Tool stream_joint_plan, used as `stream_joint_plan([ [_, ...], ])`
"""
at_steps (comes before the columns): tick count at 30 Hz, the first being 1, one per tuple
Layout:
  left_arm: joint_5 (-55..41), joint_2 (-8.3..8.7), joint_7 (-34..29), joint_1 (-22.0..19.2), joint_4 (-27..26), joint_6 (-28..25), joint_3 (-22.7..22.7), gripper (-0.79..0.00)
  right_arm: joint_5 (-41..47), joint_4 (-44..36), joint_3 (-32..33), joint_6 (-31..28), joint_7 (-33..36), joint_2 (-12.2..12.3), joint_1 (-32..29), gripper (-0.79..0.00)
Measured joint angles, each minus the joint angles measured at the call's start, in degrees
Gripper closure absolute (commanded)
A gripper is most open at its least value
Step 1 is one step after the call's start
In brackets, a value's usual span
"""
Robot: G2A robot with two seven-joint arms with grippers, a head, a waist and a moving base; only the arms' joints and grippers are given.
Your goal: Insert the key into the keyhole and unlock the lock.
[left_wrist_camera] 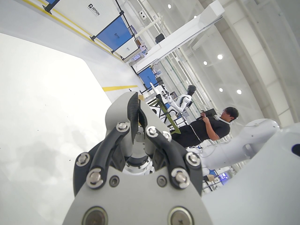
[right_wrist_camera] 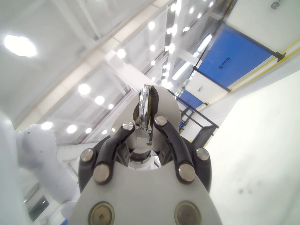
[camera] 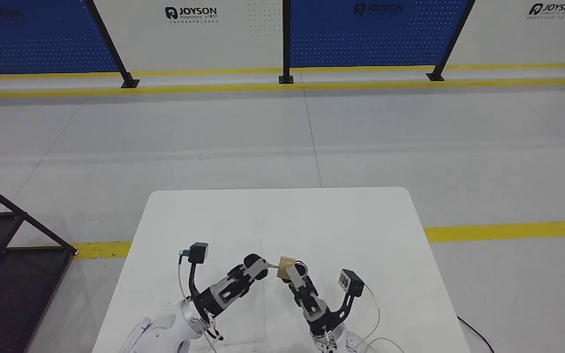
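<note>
A small brass padlock (camera: 287,266) hangs above the white table (camera: 265,216), near its front edge. My right gripper (camera: 299,272) is shut on it; in the right wrist view the lock's shiny metal (right_wrist_camera: 143,106) sits edge-on between the closed fingers of the right gripper (right_wrist_camera: 150,92). My left gripper (camera: 258,267) faces the lock from the other side, its tips almost touching it. In the left wrist view the left gripper (left_wrist_camera: 136,99) is pressed shut, and a tan sliver of the lock (left_wrist_camera: 140,97) shows just past the tips. A thin pale piece, likely the key (camera: 272,264), bridges the fingertips and the lock.
The table top stretches bare beyond both grippers. A dark metal rack (camera: 22,256) stands off the table's left side. Blue and white partition panels (camera: 371,31) line the floor far behind.
</note>
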Motion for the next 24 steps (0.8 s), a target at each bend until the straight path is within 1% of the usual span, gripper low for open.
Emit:
stream_joint_plan([
  [9, 0.7, 0.06, 0.8, -0.7, 0.1, 0.4, 0.8, 0.000, 0.0, 0.0, 0.0, 0.0, 0.0, 0.0, 0.0, 0.000],
  [16, 2.2, 0.00, 2.9, -0.8, 0.3, 0.1, 1.5, 0.000, 2.1, -1.7, 0.9, 2.0, 2.8, 0.0, -0.9, 0.000],
  [21, 2.8, -0.08, 4.5, -0.8, 0.8, -0.3, 2.1, 0.000, 2.8, -2.5, 1.5, 2.4, 2.9, -0.3, -1.8, 0.000],
  [24, 3.1, -0.22, 6.7, -0.8, 1.2, -0.9, 2.5, 0.000, 2.8, -2.8, 1.8, 2.5, 1.7, -0.5, -2.2, 0.000],
])
